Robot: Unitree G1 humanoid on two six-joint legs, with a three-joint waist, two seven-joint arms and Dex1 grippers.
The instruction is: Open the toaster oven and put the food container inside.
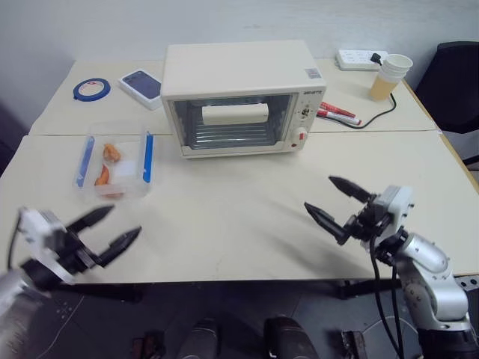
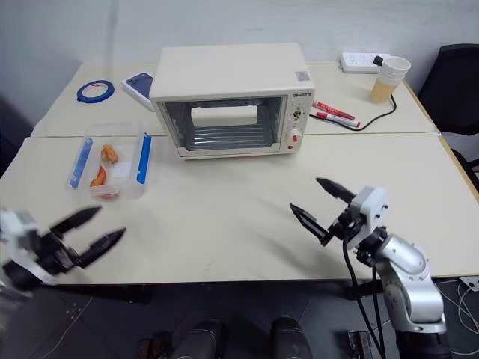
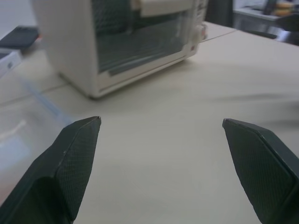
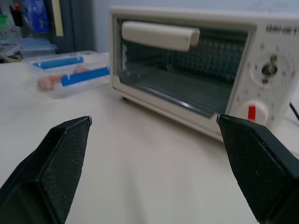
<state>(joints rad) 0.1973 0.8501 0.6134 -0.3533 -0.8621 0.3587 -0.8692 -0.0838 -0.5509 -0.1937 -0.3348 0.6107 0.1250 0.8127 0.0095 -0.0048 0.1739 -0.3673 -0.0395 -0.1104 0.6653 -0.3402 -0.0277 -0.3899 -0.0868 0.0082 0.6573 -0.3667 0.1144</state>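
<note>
Nothing of the task is looking done yet. The oven [image 1: 241, 97] is sitting at twelve o'clock on the table [image 1: 247, 217], its glass door shut and the bar handle [image 1: 235, 114] lying across the upper part of the door. The container [image 1: 116, 161] is resting on the table at about ten o'clock, just beside the oven's left side but not touching it, its lid on and the orange food showing through. So both steps are remaining: pulling the door down, then carrying the container in.

The left gripper [image 1: 107, 228] is hovering at about seven o'clock near the table's front edge, fingers spread wide and holding nothing. The right gripper [image 1: 334, 201] is hovering at about four o'clock, likewise spread wide and empty, pointing toward the oven.

The stretch of table between the grippers and the oven is lying bare, so the approach to the handle is looking open, and the door seems to be getting enough room to swing down. The container is standing close to the left edge, so I judge a careless push could be sending it off. The markers [image 1: 337, 114], cup [image 1: 389, 76] and power strip [image 1: 359, 58] are sitting at one to two o'clock, well apart from the path.
</note>
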